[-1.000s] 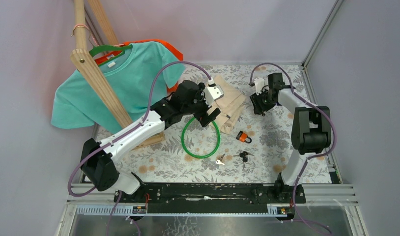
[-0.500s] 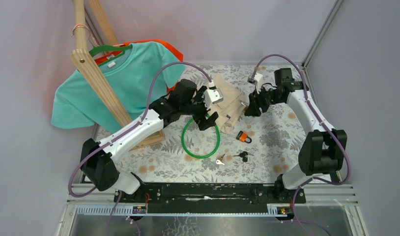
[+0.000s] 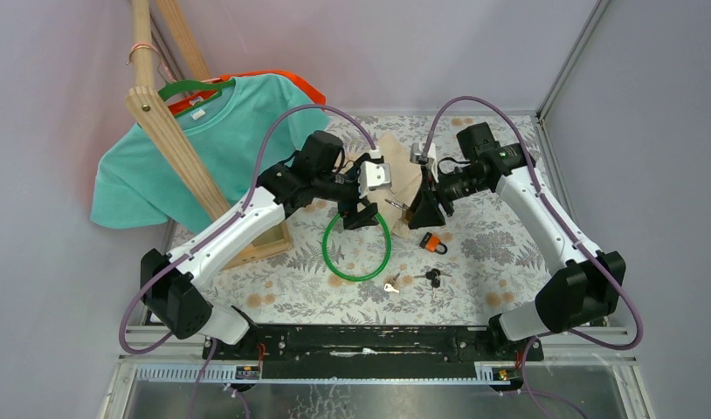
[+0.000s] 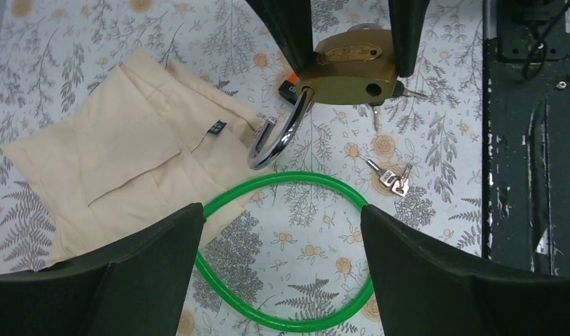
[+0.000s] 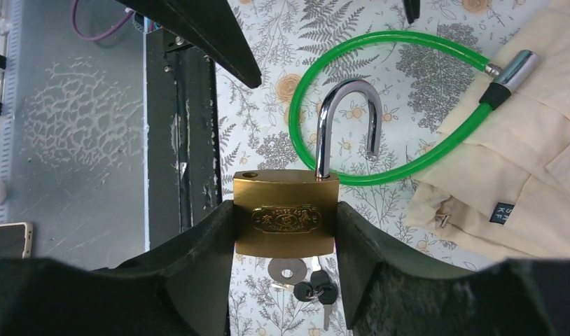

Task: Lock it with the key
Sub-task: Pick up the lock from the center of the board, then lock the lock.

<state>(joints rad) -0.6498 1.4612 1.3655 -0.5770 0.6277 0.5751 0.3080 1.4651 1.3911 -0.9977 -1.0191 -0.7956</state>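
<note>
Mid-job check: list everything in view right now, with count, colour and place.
brass padlock: 1, brass, shackle open, held above the table
small padlock: 1, orange, on the table right of the cable
cable: 1, green loop, table centre
silver keys: 2, near side of the cable
black-headed keys: 1 bunch, beside the silver keys
folded cloth: 1, beige, far centre
T-shirt: 1, teal, on a green hanger, far left
wooden rack: 1, light wood, far left
table: 1, floral cover
left gripper: open, empty, over the cable
right gripper: closed on the brass padlock
</note>
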